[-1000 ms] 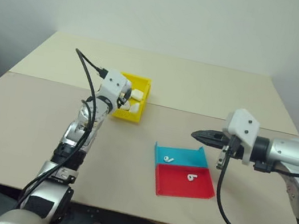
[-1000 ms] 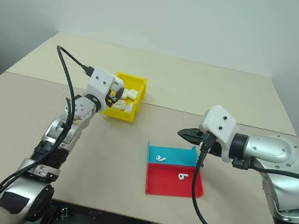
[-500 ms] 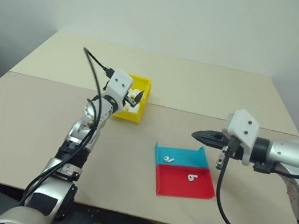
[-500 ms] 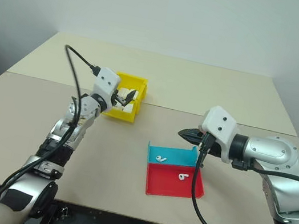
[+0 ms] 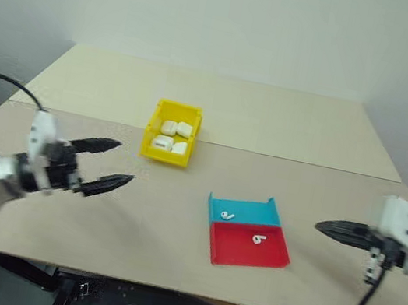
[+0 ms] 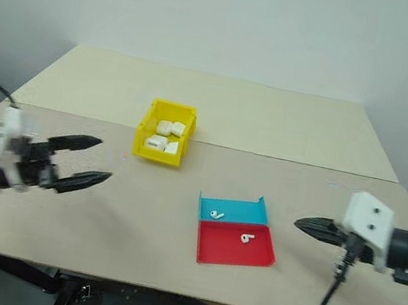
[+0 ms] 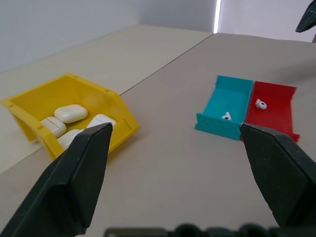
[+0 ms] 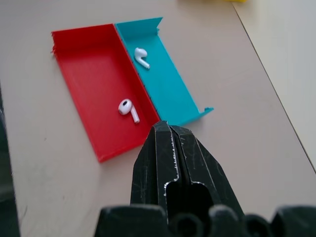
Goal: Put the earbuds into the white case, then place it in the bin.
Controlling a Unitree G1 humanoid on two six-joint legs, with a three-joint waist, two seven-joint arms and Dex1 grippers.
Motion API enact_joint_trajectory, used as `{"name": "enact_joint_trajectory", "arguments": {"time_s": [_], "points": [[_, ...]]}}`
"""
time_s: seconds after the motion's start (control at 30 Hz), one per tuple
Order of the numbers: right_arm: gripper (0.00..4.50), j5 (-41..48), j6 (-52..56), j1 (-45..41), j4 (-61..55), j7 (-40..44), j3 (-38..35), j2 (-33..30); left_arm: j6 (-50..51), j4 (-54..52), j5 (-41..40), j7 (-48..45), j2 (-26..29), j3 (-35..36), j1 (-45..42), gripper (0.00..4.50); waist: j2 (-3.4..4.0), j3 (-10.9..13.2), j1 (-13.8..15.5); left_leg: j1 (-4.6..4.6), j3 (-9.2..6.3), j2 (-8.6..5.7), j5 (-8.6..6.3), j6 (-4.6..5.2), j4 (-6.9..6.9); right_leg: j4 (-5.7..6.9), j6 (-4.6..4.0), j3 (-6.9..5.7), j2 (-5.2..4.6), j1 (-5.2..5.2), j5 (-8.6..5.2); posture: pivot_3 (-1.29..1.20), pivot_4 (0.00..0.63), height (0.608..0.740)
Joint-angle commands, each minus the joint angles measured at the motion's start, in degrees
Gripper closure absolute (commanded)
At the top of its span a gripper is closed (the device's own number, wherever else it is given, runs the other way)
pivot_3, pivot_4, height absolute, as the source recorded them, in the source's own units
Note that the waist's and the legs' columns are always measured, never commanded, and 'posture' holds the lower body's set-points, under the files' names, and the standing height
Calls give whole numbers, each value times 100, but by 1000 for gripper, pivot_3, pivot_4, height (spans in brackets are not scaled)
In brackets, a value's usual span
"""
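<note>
Two black fingers of the left gripper [image 5: 103,162] stand wide apart with nothing between them, hovering above the table [image 5: 273,117] to the left of the bin [image 5: 155,125] and nearer the table's front edge than it. The right gripper [image 5: 323,227] has its fingers pressed together on nothing, well to the right of the bin, just to the right of the two trays.

The bin is bright yellow with raised walls, and four glossy white cases [image 5: 170,127] lie in it, all rounded and pebble-like with lids shut; which of them is the task's white case cannot be told. To the right of the bin and nearer the front edge, a blue tray [image 5: 245,211] and a red tray [image 5: 250,248] sit side by side, touching. One of the earbuds [image 8: 142,57] lies in the blue tray, the other [image 8: 128,109] in the red: tiny, glossy white, with short stems.
</note>
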Motion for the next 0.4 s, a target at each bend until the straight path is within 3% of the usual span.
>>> {"name": "enact_joint_trajectory", "arguments": {"time_s": [0.03,0.2,0.4], "points": [[4500,-62,-229,325,331,448,-670,-254,167,-158,-166,-291,353,622,492,14,-1,-1,-20,-2,4,1,0,0,0,-6,4,2,0,-2,-3,0,150,740],[4500,-145,-378,561,472,468,-920,-228,-18,-216,-7,-470,508,1013,1074,14,-5,-3,-66,-3,10,6,1,0,-2,-12,-3,9,4,-6,2,0,150,740],[4500,-151,-339,571,399,255,-714,-150,-67,-398,-80,-630,561,1141,1204,14,-5,-3,-51,-13,12,5,0,0,-8,-22,-2,11,2,-12,1,0,150,740]]}}
